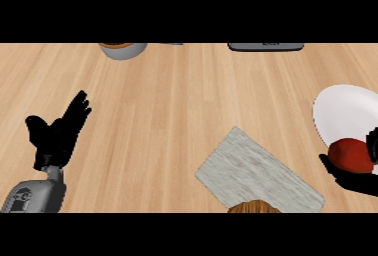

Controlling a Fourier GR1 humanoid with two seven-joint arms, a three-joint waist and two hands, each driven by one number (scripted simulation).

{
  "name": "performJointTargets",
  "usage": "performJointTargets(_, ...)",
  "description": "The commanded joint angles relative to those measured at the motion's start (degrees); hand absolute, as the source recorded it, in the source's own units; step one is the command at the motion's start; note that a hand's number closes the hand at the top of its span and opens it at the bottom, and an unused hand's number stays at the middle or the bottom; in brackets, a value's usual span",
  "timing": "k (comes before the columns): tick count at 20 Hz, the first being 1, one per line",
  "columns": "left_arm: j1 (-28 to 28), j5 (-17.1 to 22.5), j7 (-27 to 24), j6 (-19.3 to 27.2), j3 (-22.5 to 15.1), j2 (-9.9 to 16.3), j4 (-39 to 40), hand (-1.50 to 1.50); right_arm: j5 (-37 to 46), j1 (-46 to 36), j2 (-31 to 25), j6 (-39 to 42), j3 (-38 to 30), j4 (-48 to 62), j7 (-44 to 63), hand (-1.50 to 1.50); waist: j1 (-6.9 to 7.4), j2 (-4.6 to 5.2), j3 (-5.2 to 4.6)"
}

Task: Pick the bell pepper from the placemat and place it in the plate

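A light wooden desk [184, 100] is filling the head view. At about four o'clock, the robot's right hand [358, 181] is curling its black fingers and thumb around a round red bell pepper [351, 155], grasping it from below. The pepper is sitting over the lower edge of a white round plate [343, 112], which is lying at three o'clock and running off the right border; whether the pepper is touching the plate cannot be told.

A grey, mottled rectangular placemat [255, 172] is lying tilted at five o'clock, just beside the right hand and apart from the plate. A brown rounded object [253, 207] is peeking in at six o'clock, overlapping the placemat's lower edge.

At nine o'clock, the left hand [55, 135] is resting released, fingers straight and pointing up, holding nothing, with its grey forearm [33, 195] coming in from seven o'clock.

At eleven o'clock, a grey bowl with an orange inside [122, 49] is showing partly. At one o'clock, a dark grey flat object [266, 46] is lying at the top edge.
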Motion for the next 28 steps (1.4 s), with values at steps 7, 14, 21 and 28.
performJointTargets(7, 0.7, -1.3, 0.3, 0.1, -0.4, -1.4, -1.0, 0.0, -6.2, -13.5, -10.0, -0.8, -14.0, 29.8, -10.4, 1.5, 1.13, 0.24, 0.05)
performJointTargets(14, 1.8, -2.7, -1.4, 0.0, -1.0, -2.2, 0.1, 0.0, 0.3, -19.1, -16.6, -1.0, -11.5, 50.5, -17.3, 1.5, 1.82, 0.5, 0.08)
performJointTargets(21, -0.1, -1.7, 0.4, -0.9, 0.3, -1.2, -1.1, 0.0, -1.7, -25.0, -18.5, 6.9, -9.9, 68.3, -26.2, -1.5, 1.87, 0.46, 0.11)
performJointTargets(28, -0.8, -0.9, 0.0, -2.3, 2.0, -0.1, 1.0, 0.0, -8.2, -27.7, -19.5, 3.6, -16.3, 72.9, -43.1, -1.5, 1.27, 0.36, 0.12)
